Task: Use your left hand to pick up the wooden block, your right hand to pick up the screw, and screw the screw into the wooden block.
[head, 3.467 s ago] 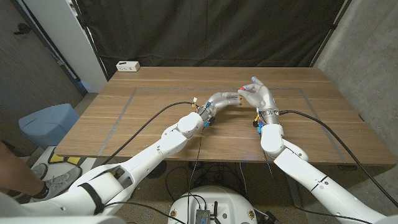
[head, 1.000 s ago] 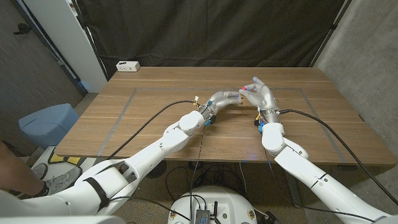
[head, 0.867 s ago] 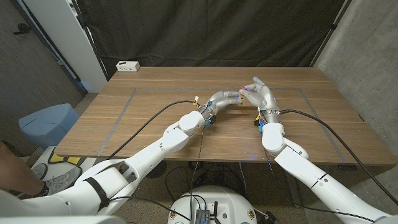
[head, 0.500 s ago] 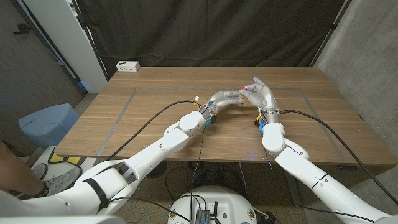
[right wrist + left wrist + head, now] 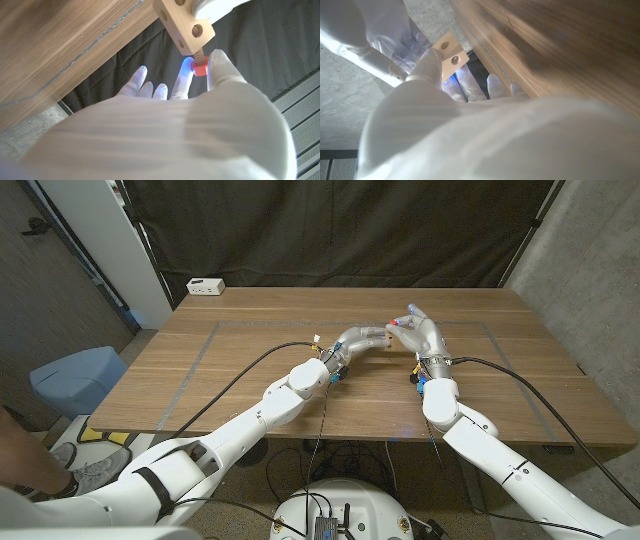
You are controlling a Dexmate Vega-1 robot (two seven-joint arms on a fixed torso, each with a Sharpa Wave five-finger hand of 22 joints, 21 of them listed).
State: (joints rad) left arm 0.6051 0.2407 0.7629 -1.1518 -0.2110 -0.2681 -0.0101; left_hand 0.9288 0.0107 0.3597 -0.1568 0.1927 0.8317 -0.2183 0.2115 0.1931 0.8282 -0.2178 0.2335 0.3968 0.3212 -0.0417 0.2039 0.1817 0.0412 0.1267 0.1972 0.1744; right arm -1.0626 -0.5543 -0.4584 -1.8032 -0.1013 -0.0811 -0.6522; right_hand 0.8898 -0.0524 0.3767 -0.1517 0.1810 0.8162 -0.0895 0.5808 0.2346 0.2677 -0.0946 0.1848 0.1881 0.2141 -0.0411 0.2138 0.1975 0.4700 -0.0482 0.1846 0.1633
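My left hand (image 5: 364, 337) holds the pale wooden block (image 5: 184, 25) above the middle of the table; in the left wrist view the block (image 5: 450, 53) shows two round holes. The screw (image 5: 200, 66) has a red head and its shaft enters the block's end. My right hand (image 5: 418, 332) pinches that red head between two fingers (image 5: 183, 76), with the other fingers spread. In the head view both hands meet just right of centre, and the block (image 5: 386, 332) is a small tan spot between them.
A white power strip (image 5: 206, 285) lies at the table's far left corner. Grey tape lines (image 5: 190, 365) mark a rectangle on the wooden table. A blue stool (image 5: 78, 376) stands left of the table, and a person's shoe (image 5: 85, 471) is at the picture's lower left.
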